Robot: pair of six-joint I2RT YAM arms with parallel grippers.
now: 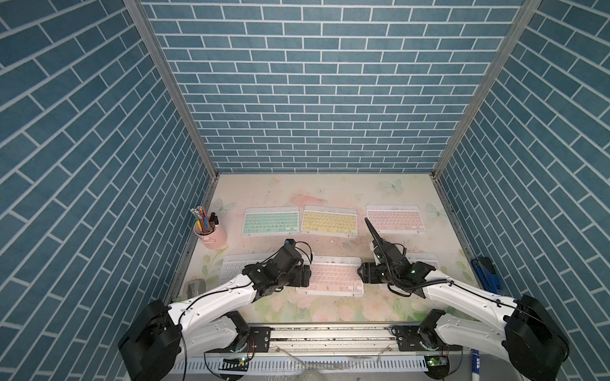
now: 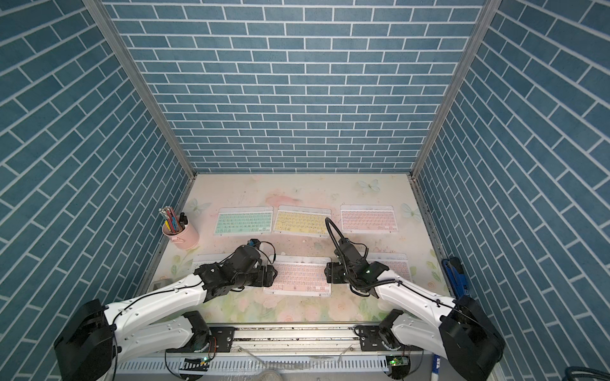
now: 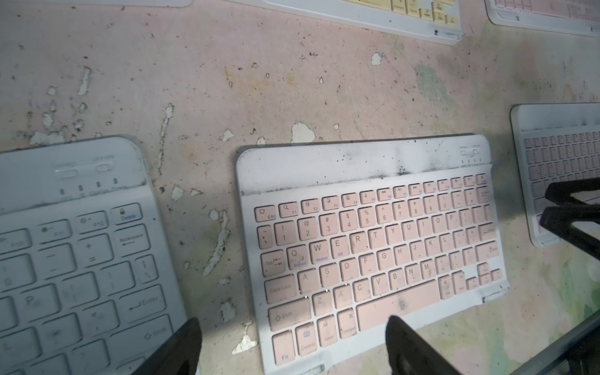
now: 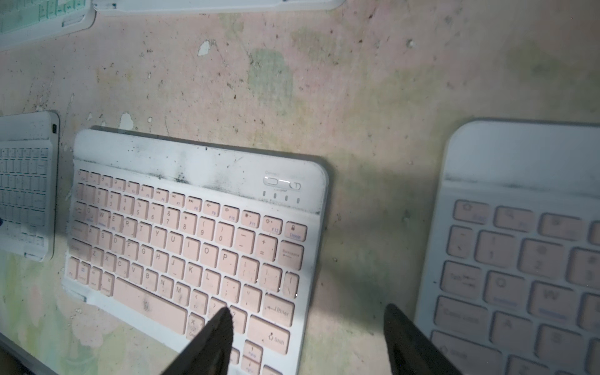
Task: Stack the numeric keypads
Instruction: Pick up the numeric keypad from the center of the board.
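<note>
Nothing stacked yet: all six keypads lie flat and apart on the surface [image 1: 330, 308]. Across the middle of the frame run the green keypad [image 1: 270, 222], yellow keypad [image 1: 330, 222] and far pink keypad [image 1: 394, 219]. Lower down sits a second row.

All eyes on the middle pink keypad [image 1: 333, 275], lower centre of both top views, its long axis running almost straight across the frame. The left end effector [image 1: 304, 276] sits at its left short end and the right end effector [image 1: 363, 273] at its right short end. Neither arm is clearly nearer.

The left wrist view shows the left jaws spread wide and empty. One of the fingers [image 3: 181, 347] is over the white keypad [image 3: 81, 243], the other over the pink one's space bar, so the pink keypad's left edge falls in the gap.

The right wrist view mirrors that: jaws wide apart, nothing held. One finger is over the Enter-side keys, the other just beside the near pink keypad [image 4: 519, 259], with the right short edge between them.

My read: the pickup hinges on those short edges. Each end effector looks set to close along the long axis, or one tips an end up.
</note>
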